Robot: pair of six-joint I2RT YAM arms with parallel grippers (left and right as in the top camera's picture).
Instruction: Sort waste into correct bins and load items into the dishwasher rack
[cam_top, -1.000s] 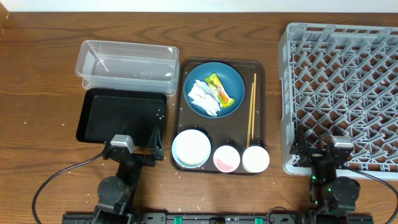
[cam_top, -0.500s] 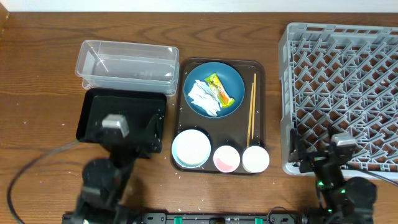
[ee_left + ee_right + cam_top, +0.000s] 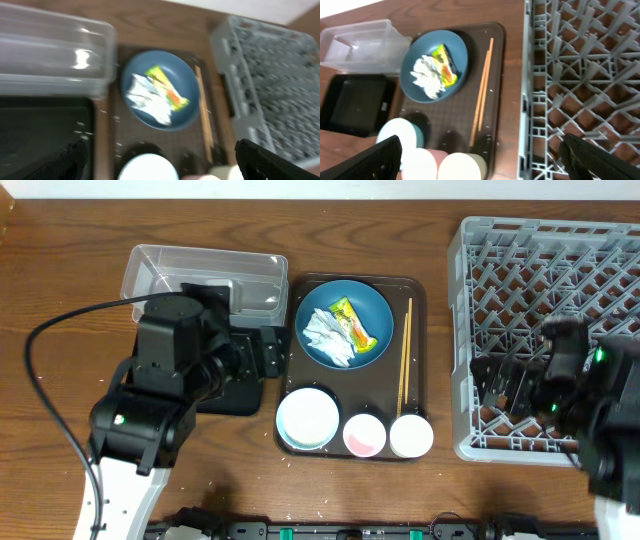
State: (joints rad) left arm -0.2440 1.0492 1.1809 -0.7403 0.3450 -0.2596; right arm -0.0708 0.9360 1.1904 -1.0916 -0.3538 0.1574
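Observation:
A blue bowl (image 3: 343, 323) on the brown serving tray holds crumpled white tissue (image 3: 325, 337) and a yellow-orange wrapper (image 3: 352, 323). Chopsticks (image 3: 405, 365) lie right of it. A white bowl (image 3: 308, 418), a pink cup (image 3: 364, 436) and a white cup (image 3: 411, 436) stand along the tray's front. The clear tub (image 3: 205, 278) is at the back left. The black tray (image 3: 40, 130) in front of it is mostly under my left arm. The grey rack (image 3: 560, 300) fills the right. My left gripper (image 3: 160, 167) is open and empty above the black tray. My right gripper (image 3: 490, 162) is open and empty above the rack's left side.
The dark brown serving tray (image 3: 420, 300) sits between the bins and the rack. A few white grains lie on the black tray (image 3: 80, 125) and on the serving tray. A black cable (image 3: 60, 330) loops left of my left arm. Bare wooden table (image 3: 60, 270) lies at the far left.
Both arms have risen from the table's front edge and swung forward. The left arm now hangs over the black tray, and the right arm hangs over the rack's left side. No object has moved.

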